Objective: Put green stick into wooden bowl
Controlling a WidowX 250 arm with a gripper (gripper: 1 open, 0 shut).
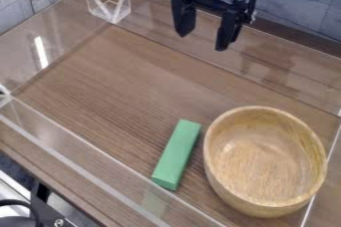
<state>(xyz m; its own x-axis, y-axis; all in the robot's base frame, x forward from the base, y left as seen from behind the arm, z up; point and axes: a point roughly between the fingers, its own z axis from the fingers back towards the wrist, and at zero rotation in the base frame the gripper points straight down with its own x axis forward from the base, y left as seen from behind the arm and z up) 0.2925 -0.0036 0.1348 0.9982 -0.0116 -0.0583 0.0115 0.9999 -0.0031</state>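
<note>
Wood-grain tabletop (120,82), green stick (176,154) lying just beside wooden bowl (265,160), hand (202,26) released, hanging well above.

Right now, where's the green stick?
In the camera view the green stick lies flat on the wooden table, low and centre, just left of the wooden bowl, well clear of the gripper above.

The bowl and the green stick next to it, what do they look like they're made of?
The wooden bowl looks like light tan wood with a smooth, faintly glossy finish: soft grain rings show inside its thick rim. The green stick is a flat block in solid bright green with an even, matte-looking coat; painted wood or plastic, the picture can't settle which.
</note>
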